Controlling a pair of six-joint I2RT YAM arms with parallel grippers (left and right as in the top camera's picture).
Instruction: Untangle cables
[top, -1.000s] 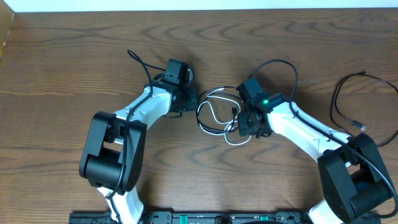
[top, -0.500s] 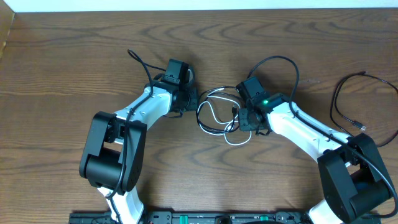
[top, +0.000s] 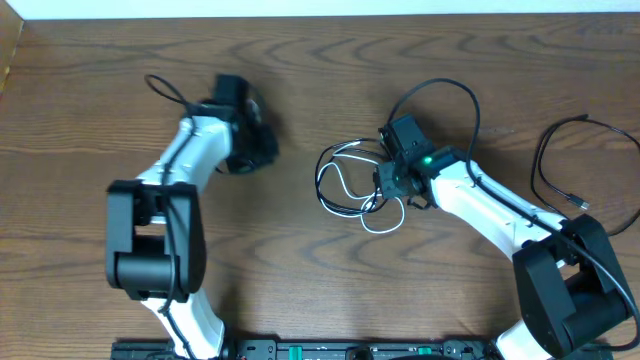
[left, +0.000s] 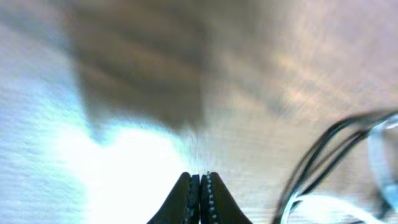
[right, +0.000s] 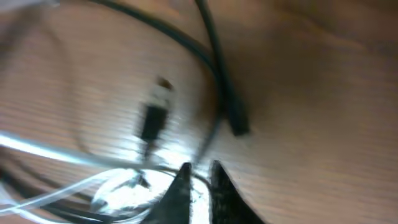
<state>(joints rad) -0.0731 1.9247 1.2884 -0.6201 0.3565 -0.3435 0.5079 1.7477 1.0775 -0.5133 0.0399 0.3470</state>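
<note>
The black cable (top: 321, 183) and the white cable (top: 384, 226) lie looped together in a tangle at the table's middle. My right gripper (top: 389, 191) is down at the tangle's right side. In the right wrist view its jaws (right: 198, 171) are nearly closed with a pale strand of the white cable (right: 37, 152) running between the tips. A black plug (right: 151, 121) lies just ahead. My left gripper (top: 262, 152) is left of the tangle, apart from it. Its jaws (left: 200, 185) are shut and empty. The black cable (left: 317, 158) and white cable (left: 323, 204) show blurred at the lower right of the left wrist view.
Another thin black cord (top: 545, 165) with a small plug end (top: 578, 203) lies looped at the table's right edge. The right arm's own thicker wire (top: 470, 110) arches above its wrist. The wooden table's far edge (top: 320, 14) runs along the top.
My left arm has swung left, away from the tangle, with nothing in its jaws. My right gripper has shifted slightly up at the tangle's right side.
</note>
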